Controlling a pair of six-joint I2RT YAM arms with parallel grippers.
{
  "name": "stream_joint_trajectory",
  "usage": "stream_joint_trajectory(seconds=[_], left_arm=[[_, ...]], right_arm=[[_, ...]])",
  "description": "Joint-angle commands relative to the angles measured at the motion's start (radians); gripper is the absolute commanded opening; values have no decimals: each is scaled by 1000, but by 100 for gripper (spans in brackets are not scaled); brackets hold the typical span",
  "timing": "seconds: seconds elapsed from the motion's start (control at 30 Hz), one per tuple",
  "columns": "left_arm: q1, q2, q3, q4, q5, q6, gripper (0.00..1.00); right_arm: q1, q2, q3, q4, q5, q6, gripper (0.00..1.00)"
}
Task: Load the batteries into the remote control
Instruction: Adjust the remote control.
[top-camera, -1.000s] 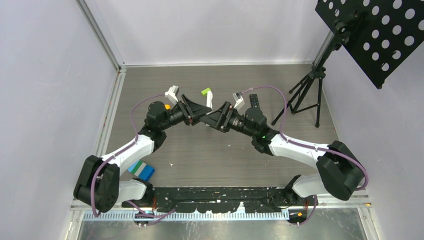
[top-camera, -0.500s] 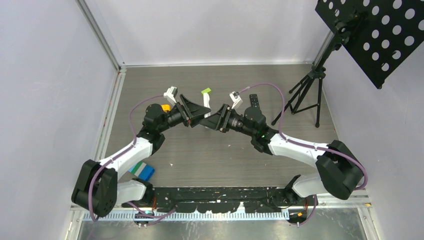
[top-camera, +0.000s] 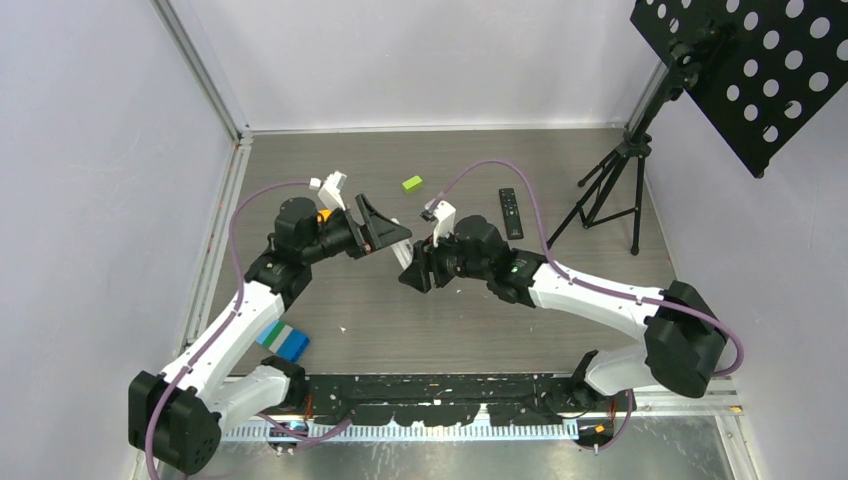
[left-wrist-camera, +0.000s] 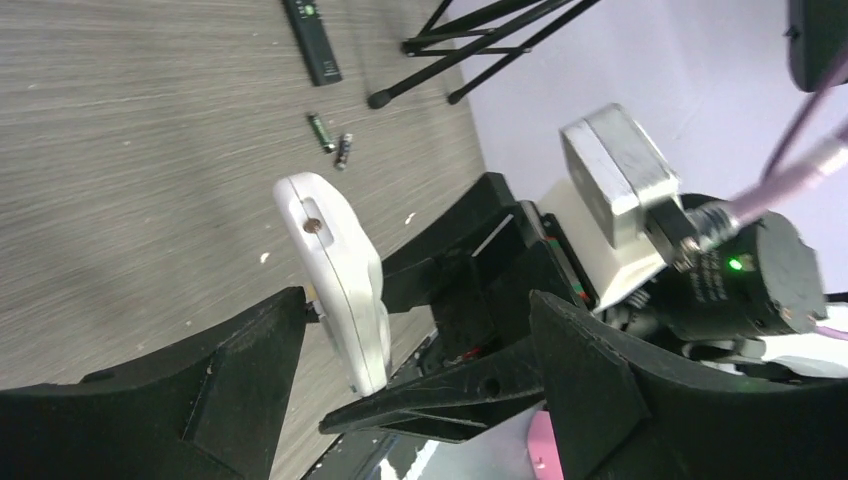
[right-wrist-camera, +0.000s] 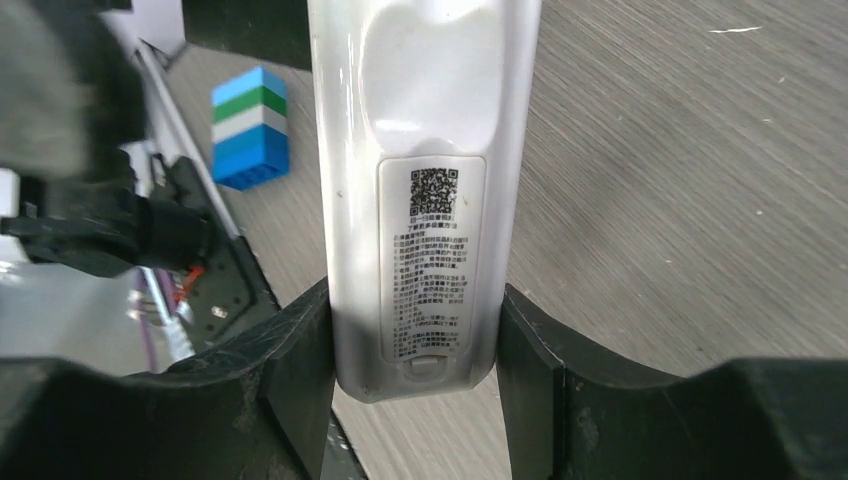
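The white remote control (right-wrist-camera: 430, 150) stands between the pads of my right gripper (right-wrist-camera: 415, 300), which is shut on its lower end, label side toward the camera. In the top view the right gripper (top-camera: 415, 268) holds it above mid-table. My left gripper (top-camera: 388, 235) is open just left of it; in the left wrist view the white remote (left-wrist-camera: 340, 270) sits in the gap of the left gripper (left-wrist-camera: 415, 320), close to one finger (left-wrist-camera: 240, 370) and apart from the other. Two small dark batteries (left-wrist-camera: 330, 140) lie on the table beyond.
A black remote (top-camera: 510, 212) lies at the back right, beside a black tripod (top-camera: 610, 185) carrying a perforated board (top-camera: 760, 70). A green piece (top-camera: 411, 183) lies at the back centre. A blue, green and white block (top-camera: 283, 340) rests near the left arm's base.
The right gripper shut on the white remote and carried it down and nearer. The left gripper opened, letting the remote go, and drew back to the left.
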Motion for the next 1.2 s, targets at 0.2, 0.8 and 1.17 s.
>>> stream_joint_trajectory(seconds=[0.2,0.8,1.17], left_arm=[[4,-15,54,-260,-54,175,73],[4,18,-44,-107,65,62,39],[9,35,-54,-101,32,57,53]], right_arm=[[88,-28,31,-39,218,-305,13],[121,-56,-25,51,188,-469,13],[126,-75,-53,40,191,-487,15]])
